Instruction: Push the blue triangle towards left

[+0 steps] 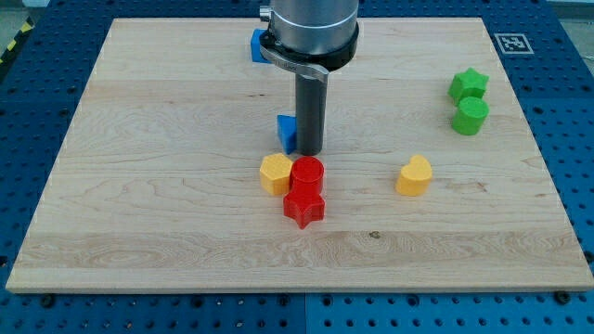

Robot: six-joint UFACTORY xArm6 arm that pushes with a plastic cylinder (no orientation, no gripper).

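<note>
My tip, a bare rod with no fingers to open or close, rests on the counter near its middle, touching the blue triangle from the view's right. Just below sit a yellow block, a red cylinder and a red star. Another blue block lies partly hidden near the top edge.

No words, brand names or numbers could be read anywhere in the view. The only sign was a small black-and-white square marker printed at the far right corner of the bench, near the view's top. Its pattern looked like a fiducial tag, though it was too small to decode.
</note>
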